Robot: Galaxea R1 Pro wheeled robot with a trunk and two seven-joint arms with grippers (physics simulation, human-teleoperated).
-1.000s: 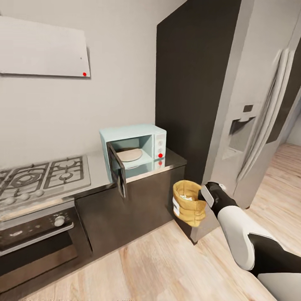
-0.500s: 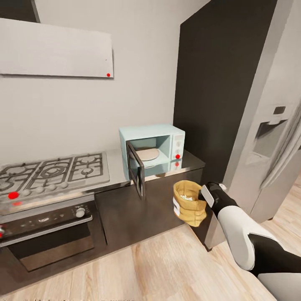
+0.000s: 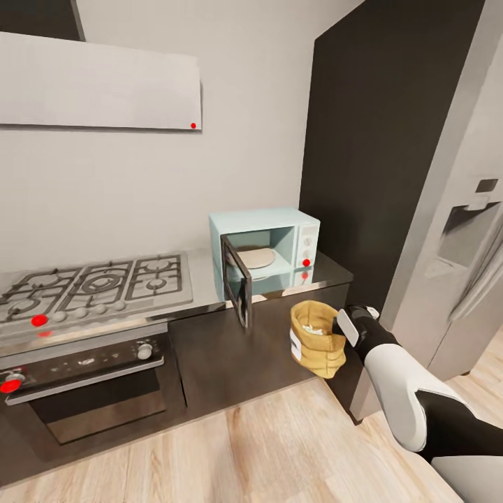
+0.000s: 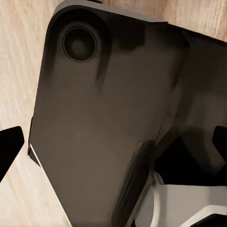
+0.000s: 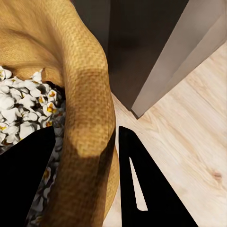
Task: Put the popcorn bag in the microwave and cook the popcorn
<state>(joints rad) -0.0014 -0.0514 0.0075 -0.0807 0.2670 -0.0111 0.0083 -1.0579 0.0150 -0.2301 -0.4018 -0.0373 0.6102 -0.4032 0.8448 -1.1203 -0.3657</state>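
Carrying the popcorn bag [image 3: 318, 341] at lower centre-right of the head view, the right tool [image 3: 341, 328] is clenched on the bag's rim, one finger inside the mouth among the popcorn [image 5: 21, 111] and one outside against the fabric wall, as the right wrist view shows. The bag hangs over the wooden floor [image 3: 279, 447], below and in front of the tabletop [image 3: 328, 269] edge, near but apart from the microwave [image 3: 269, 248], which stands at mid-frame with its door [image 3: 236, 288] swung open toward the viewer.

Risks, as judged: the grip holds only a soft rim, so the bag may sag or tip and spill kernels; lifting it toward the cavity could strike the tabletop edge or the projecting door; the door's edge narrows the approach from the left.

The left wrist view gives dark robot bodywork over floor; the left tool's state cannot be told.

Counts: one bag, one microwave with one turntable plate [image 3: 256, 258] inside, two knobs and one red light on its panel; one hob [image 3: 98, 285], one built-in oven [image 3: 91, 388], one fridge [image 3: 461, 230] at right, one wall cabinet [image 3: 98, 82] at upper left
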